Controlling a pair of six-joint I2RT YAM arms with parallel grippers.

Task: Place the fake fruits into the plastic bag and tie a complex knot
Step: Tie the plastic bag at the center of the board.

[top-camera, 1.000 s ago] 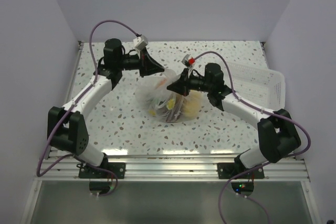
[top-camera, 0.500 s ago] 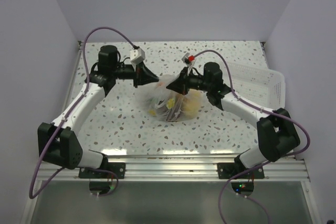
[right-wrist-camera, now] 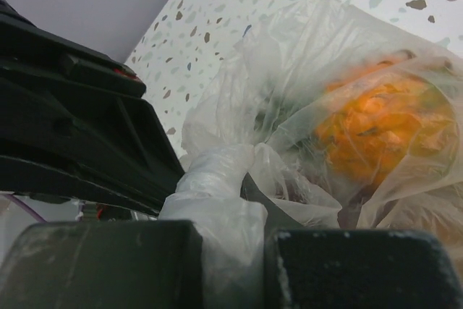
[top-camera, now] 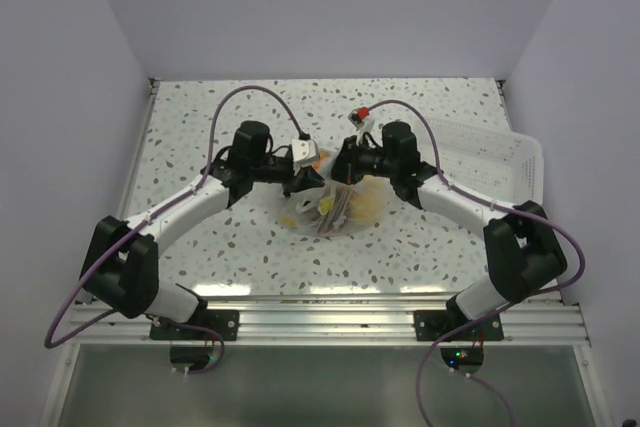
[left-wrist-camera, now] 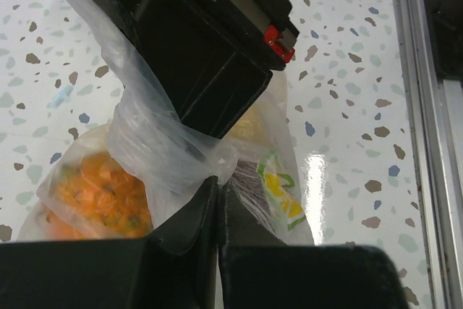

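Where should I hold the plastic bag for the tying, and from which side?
Grip the twisted neck, coming in from either side, as the left gripper and right gripper do now. It is the only narrow, bunched part of the plastic bag; the body bulges with fake fruits and would likely slip.

From above, my left pincer (top-camera: 318, 177) and right pincer (top-camera: 336, 169) hide the bunched neck (right-wrist-camera: 217, 171); the fake fruits (right-wrist-camera: 376, 128) blur orange behind the plastic bag (right-wrist-camera: 289, 56).
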